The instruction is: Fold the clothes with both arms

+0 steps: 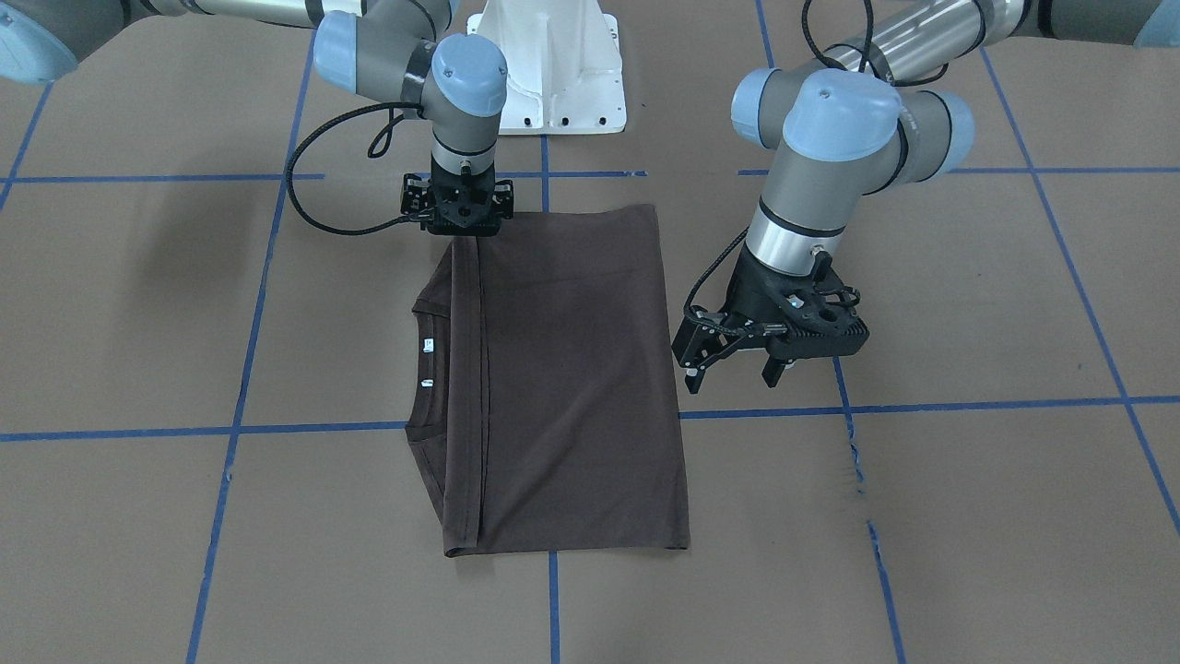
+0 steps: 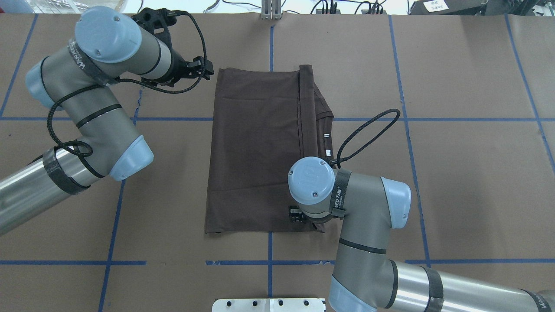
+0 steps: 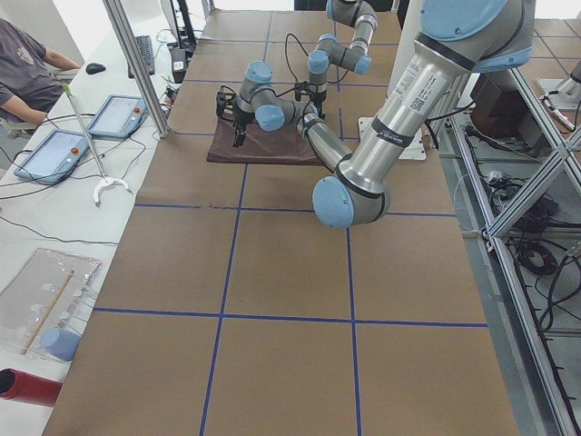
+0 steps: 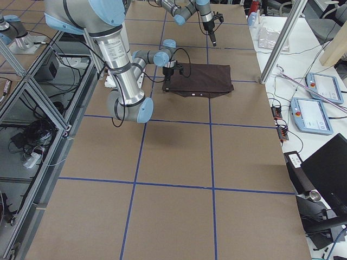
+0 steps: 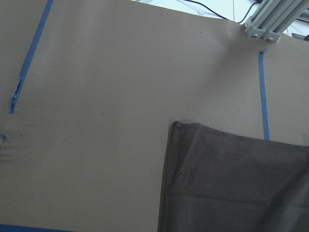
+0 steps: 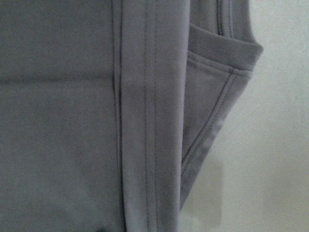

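Grey arms (image 2: 104, 117), blue caps (image 2: 107, 34), lettering (image 2: 339, 196) hardly legible

Bare brown tabletop (image 2: 455, 182) lies open toward both the left and right edges. The folded T-shirt (image 2: 256, 147) fills the middle. The right arm (image 2: 360, 225) leans over the shirt's corner nearest the robot, closing off that approach. The left gripper (image 1: 733, 369), fingers apart, hovers just off the shirt's far left corner. The white pedestal (image 1: 548, 65) sits at the robot-side edge.

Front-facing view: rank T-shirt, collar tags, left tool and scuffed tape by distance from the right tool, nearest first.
1. T-shirt: its corner sits at the right tool.
2. Collar tags: lower in view, at the neckline.
3. Left tool: view's right, past the shirt.
4. Scuffed tape: farthest, beyond that tool.
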`<action>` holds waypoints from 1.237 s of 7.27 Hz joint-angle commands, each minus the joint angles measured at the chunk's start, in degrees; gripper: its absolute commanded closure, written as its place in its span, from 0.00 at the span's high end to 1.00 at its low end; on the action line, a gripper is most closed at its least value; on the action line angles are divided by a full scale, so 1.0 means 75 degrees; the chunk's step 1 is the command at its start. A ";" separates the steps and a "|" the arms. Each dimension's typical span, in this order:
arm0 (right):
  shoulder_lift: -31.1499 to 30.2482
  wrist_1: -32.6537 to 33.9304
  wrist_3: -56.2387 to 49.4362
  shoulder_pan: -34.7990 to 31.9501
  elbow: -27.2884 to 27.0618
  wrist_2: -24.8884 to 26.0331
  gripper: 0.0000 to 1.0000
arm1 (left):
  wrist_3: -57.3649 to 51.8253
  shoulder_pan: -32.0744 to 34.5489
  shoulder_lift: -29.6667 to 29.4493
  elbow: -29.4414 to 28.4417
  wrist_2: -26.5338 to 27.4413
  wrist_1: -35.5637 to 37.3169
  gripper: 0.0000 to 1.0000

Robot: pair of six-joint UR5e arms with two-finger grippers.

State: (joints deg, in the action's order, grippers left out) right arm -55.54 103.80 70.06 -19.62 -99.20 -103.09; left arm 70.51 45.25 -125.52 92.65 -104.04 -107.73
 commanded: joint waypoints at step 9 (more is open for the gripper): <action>-0.1385 0.0422 -0.1419 -0.1120 -0.0799 -0.0012 1.00 | 0.0020 -0.0022 -0.0021 0.0080 -0.0003 -0.0003 1.00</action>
State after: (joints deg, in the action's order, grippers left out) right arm -65.41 106.71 60.72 -25.84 -104.08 -102.75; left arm 70.66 45.04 -125.69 92.92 -104.05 -107.75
